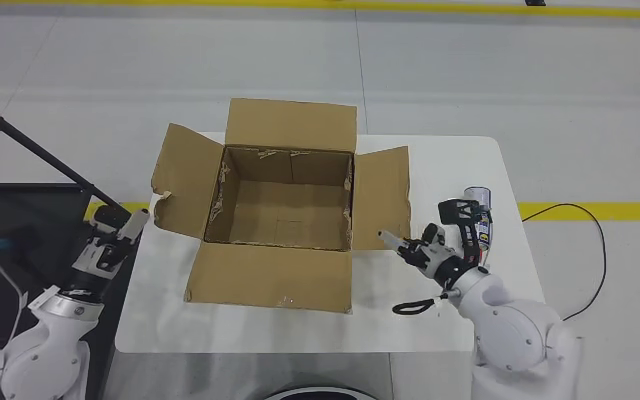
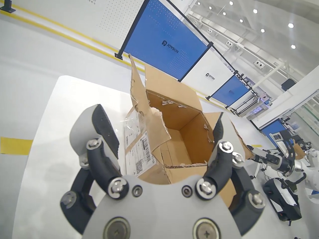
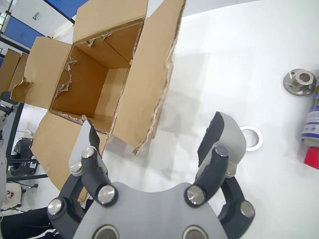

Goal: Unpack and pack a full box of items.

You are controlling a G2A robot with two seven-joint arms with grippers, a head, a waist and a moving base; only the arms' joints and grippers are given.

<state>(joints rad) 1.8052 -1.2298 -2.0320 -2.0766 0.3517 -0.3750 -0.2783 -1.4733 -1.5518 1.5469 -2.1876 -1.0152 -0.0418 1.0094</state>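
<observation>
An open cardboard box (image 1: 285, 210) stands in the middle of the white table (image 1: 445, 160) with all its flaps folded out; its inside looks bare. My right gripper (image 3: 153, 135) hangs open with nothing in it, just off the box's right flap (image 3: 154, 70) and low over the table, and it is seen from above too (image 1: 398, 245). A metal flange (image 3: 299, 82), a flat metal ring (image 3: 251, 138) and a red-capped bottle (image 3: 311, 123) lie on the table beside it. My left gripper (image 2: 162, 128) is open and holds nothing, off the table's left edge (image 1: 125, 225), facing the box (image 2: 174, 130).
The bottle (image 1: 482, 210) lies near the table's right edge. A torn flap (image 2: 142, 105) with a shipping label below it faces the left arm. A black stand (image 1: 40, 155) and dark gear sit left of the table. A black cable loop (image 1: 412, 305) hangs from the right arm.
</observation>
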